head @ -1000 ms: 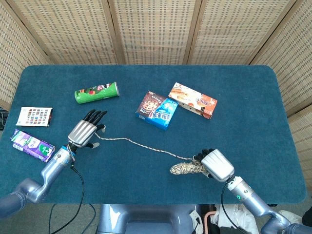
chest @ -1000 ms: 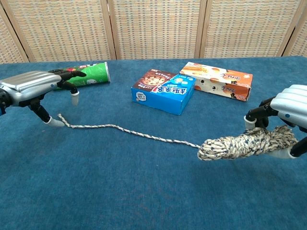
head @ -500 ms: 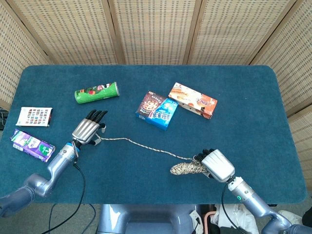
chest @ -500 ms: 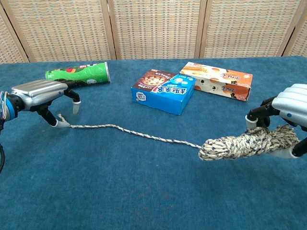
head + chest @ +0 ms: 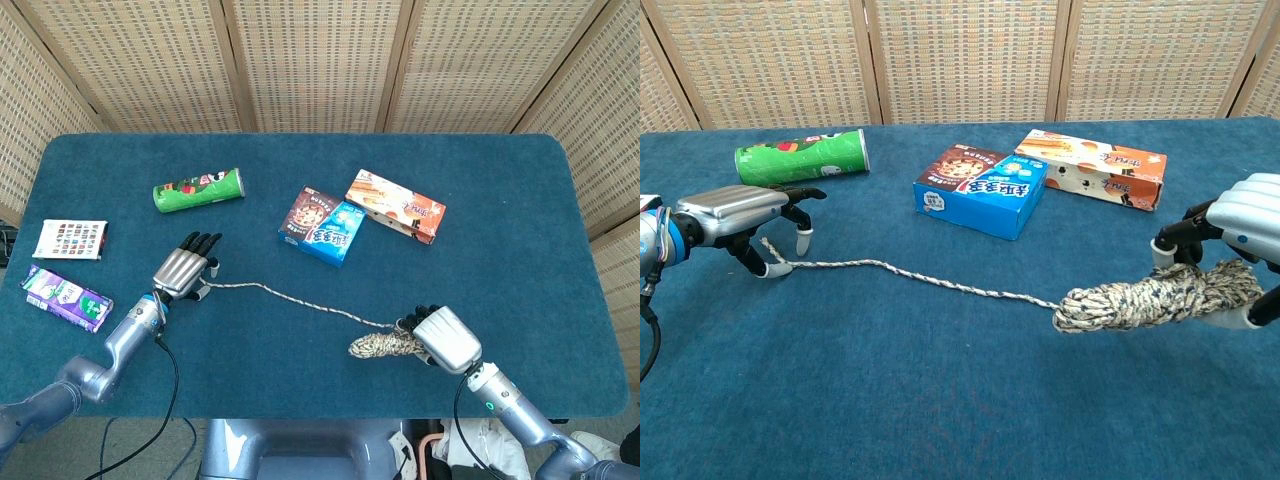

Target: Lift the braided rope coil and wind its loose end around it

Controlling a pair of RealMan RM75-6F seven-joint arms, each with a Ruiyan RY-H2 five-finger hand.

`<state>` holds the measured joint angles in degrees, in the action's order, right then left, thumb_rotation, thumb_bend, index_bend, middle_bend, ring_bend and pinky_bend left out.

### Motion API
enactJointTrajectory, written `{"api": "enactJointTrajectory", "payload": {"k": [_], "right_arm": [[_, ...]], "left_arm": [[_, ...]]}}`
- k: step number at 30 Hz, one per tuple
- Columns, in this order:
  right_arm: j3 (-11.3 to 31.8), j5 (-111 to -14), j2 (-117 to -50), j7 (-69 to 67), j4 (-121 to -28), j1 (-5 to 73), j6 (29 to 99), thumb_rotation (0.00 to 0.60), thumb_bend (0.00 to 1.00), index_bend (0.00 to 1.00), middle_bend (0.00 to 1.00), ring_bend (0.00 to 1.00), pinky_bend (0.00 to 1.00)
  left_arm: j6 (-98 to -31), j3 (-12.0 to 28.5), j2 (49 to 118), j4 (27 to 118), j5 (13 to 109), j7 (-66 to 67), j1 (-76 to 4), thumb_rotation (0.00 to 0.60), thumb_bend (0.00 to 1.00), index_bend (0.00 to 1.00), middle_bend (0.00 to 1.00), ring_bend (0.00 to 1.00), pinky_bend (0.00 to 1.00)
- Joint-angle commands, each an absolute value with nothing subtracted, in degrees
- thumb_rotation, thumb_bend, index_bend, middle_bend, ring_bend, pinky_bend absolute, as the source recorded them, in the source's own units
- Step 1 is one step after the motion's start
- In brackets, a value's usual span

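The braided rope coil (image 5: 378, 345) (image 5: 1150, 298) is gripped by my right hand (image 5: 447, 338) (image 5: 1245, 225) near the table's front right, its free end sticking out to the left just above the cloth. A single strand (image 5: 300, 300) (image 5: 930, 277) trails left across the table to the loose end (image 5: 205, 287) (image 5: 775, 262). My left hand (image 5: 182, 268) (image 5: 735, 210) hovers low over that end with its fingers spread. One fingertip (image 5: 765, 270) touches the table beside the rope tip. Nothing is held in it.
A green can (image 5: 198, 188) (image 5: 800, 157) lies behind the left hand. A blue and brown box (image 5: 322, 225) (image 5: 982, 190) and an orange box (image 5: 396, 205) (image 5: 1090, 167) sit mid-table. A purple carton (image 5: 66, 296) and a white pack (image 5: 72, 238) lie at the left edge.
My left hand has dropped lower and drawn slightly back over the rope's loose end. The right hand and the coil have stayed put.
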<state>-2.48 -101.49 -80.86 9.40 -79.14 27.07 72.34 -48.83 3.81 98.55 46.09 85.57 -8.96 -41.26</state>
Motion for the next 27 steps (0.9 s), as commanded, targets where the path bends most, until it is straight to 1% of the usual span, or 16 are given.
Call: {"api": "enactJointTrajectory", "payload": {"k": [1,4,9,11,16,20,25,27], "right_arm": [[-2.52,-101.45,-80.86,9.39,-79.13,27.10,72.29,0.600,0.44,0.58,0.62,0.47,0.67],[-2.52,-101.42,-80.87,9.34,-79.10,27.12,72.34,0.600,0.44,0.58,0.62,0.47,0.67],[-2.52,-101.41,-80.83,9.22,-79.09,27.13,72.51,0.600,0.44,0.58,0.62,0.47,0.67],[-2.56,-101.44,-80.83,9.18,-79.06,27.11,72.59,0.600,0.44,0.58,0.62,0.47,0.67],[-2.65,-101.52,-80.88,9.08,-79.01,27.05,72.77,0.600,0.44,0.58,0.62,0.47,0.67],[-2.76,-101.71,-80.89,8.70,-79.07,26.98,73.13,0.600,0.45,0.58,0.62,0.47,0.67],[-2.02,-102.35,-80.42,6.03,-81.71,27.75,74.12,0.600,0.48,0.60,0.63,0.47,0.68],[-1.25,-102.24,-80.09,5.24,-83.26,28.46,73.97,0.600,0.51,0.60,0.64,0.48,0.68]], "left_arm": [[-48.34,3.77,98.66,46.05,85.13,-8.91,-41.46,0.600,0.39,0.51,0.00,0.00,0.00],[-47.92,3.58,98.54,46.23,84.87,-8.68,-41.66,0.600,0.41,0.52,0.00,0.00,0.00],[-47.56,3.35,98.27,46.59,84.38,-8.28,-41.76,0.600,0.41,0.54,0.00,0.00,0.00],[-47.70,3.32,98.23,46.63,84.23,-8.18,-41.72,0.600,0.41,0.57,0.00,0.00,0.00],[-48.27,3.20,98.20,46.53,84.16,-8.17,-41.60,0.600,0.42,0.66,0.00,0.00,0.00],[-49.15,3.08,97.80,46.38,84.21,-8.23,-41.40,0.600,0.43,0.69,0.00,0.00,0.00],[-51.74,2.89,96.35,46.41,85.02,-7.76,-41.01,0.600,0.43,0.71,0.00,0.00,0.00],[-53.02,2.70,95.69,46.31,85.50,-7.59,-40.73,0.600,0.43,0.71,0.00,0.00,0.00]]}}
